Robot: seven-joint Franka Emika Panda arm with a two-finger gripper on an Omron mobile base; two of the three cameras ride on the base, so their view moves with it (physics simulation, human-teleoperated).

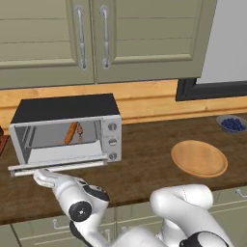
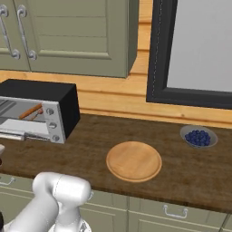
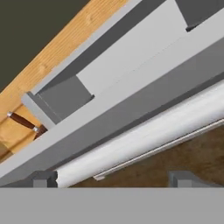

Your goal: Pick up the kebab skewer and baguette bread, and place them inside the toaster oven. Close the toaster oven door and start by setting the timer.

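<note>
The claw (image 3: 112, 179) is hard to make out from the base cameras: the arm's wrist covers it in the left base view, just under the toaster oven door (image 1: 58, 165). In the hand view its two finger tips stand wide apart, open, gripping nothing, with the door's silver bar handle (image 3: 144, 138) running just beyond them. The toaster oven (image 1: 65, 128) sits near the desk's (image 1: 144, 159) back left corner, cut off at the edge in the right base view. Inside lie the baguette bread (image 1: 71, 133) and, beside it, the kebab skewer (image 1: 80, 131), small and blurred. No writing can be read. A wooden plate (image 2: 134, 161) and a bowl of blueberries (image 2: 198, 136) sit toward the right edge.
</note>
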